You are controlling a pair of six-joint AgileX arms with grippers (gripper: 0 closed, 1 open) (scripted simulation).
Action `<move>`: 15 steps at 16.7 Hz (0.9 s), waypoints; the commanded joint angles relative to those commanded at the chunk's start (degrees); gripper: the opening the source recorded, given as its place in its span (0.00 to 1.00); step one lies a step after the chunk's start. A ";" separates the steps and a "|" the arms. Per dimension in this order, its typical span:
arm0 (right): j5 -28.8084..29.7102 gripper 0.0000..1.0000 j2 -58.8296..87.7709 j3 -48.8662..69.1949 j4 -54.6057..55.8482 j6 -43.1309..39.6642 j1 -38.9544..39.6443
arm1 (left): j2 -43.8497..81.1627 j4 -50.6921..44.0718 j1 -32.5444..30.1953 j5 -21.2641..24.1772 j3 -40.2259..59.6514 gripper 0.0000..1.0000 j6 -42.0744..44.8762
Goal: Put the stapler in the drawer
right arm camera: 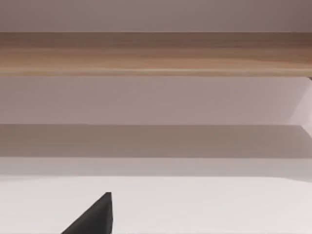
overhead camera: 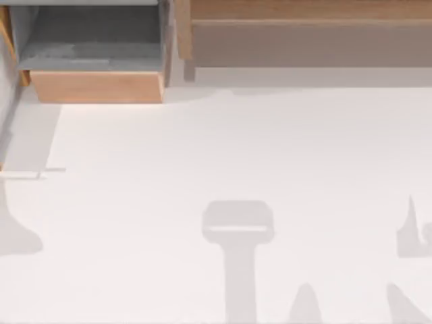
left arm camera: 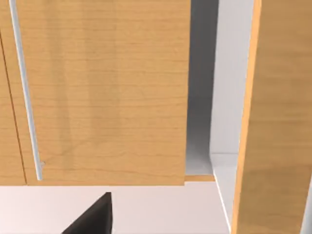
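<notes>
The boxy drawer [overhead camera: 98,86] with grey inner walls and a light-wood front panel stands pulled out at the white table's [overhead camera: 223,155] far left. I cannot tell how either of my pincers stands.

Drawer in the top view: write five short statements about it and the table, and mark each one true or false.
1. The drawer sits at the top view's upper left. True.
2. The drawer is pushed fully shut. False: it is pulled out, and its floor lies open to the camera above.
3. Its front panel is plain light wood. True.
4. The drawer's floor is blue. False: it is grey.
5. The table is dark green. False: it is white, with grey shadows on it.
</notes>
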 joint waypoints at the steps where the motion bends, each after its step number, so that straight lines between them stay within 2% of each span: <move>1: 0.00 1.00 0.00 0.00 0.00 0.00 0.00 | 0.10 -0.14 -0.21 -0.20 0.25 1.00 -0.01; 4: 0.00 1.00 0.00 0.00 0.00 0.00 0.00 | 0.10 -0.14 -0.21 -0.20 0.25 1.00 -0.01; 15: 0.00 1.00 0.00 0.00 0.00 0.00 0.00 | 0.10 -0.14 -0.21 -0.20 0.25 0.17 -0.01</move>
